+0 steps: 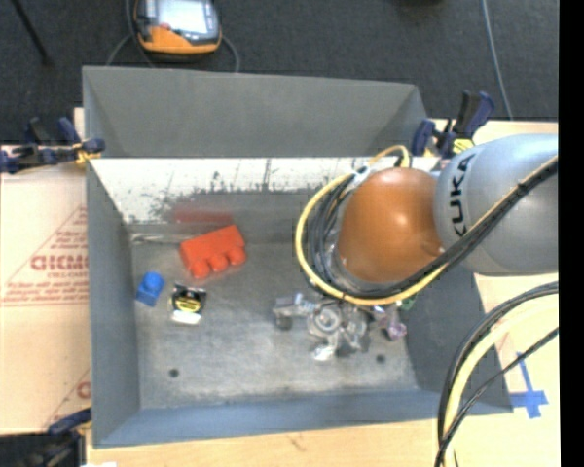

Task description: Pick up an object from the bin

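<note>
Over at the left of the bin [253, 115] a small blue block [151, 288] sits on the floor, and just beside it, to its right, lies a little black-and-yellow piece [186, 303] whose kind I can't make out. A bit further along and nearer the back wall there's a red brick [213, 251] with studs, lying at a slant. The three are apart from one another, so each looks easy enough to get at alone. Then comes a stretch of bare floor, and right of the middle the tool [331, 331] hangs low over the bin floor, well apart from those three. Whether it is spread or pressed together I can't tell from here, nor whether anything is caught in it. A few small bits by it are too unclear to name. Above it bulges the orange cover [384, 224], ringed by cables, and the grey arm [506, 202] reaches in from the right. To my eye, no pick has been made yet.
</note>
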`<state>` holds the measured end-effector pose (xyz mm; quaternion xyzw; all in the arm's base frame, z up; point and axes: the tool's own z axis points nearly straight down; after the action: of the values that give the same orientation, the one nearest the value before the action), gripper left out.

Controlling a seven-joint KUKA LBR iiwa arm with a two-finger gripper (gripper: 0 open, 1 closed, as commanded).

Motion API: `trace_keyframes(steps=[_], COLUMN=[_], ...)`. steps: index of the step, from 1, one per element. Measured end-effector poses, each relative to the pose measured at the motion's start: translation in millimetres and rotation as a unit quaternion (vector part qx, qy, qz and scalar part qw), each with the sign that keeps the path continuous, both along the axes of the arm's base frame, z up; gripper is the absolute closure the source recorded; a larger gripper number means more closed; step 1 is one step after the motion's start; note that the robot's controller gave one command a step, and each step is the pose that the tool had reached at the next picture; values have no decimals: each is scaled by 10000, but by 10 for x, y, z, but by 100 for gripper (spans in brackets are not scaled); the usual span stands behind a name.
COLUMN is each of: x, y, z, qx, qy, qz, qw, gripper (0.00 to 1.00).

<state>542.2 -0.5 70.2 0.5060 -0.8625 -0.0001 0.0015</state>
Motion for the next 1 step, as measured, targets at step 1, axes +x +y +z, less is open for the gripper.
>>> trace_keyframes(steps=[1], x=[4], y=[-4], z=[5], qx=[3], qy=[-4], qz=[-14], qw=[10000], gripper=[100])
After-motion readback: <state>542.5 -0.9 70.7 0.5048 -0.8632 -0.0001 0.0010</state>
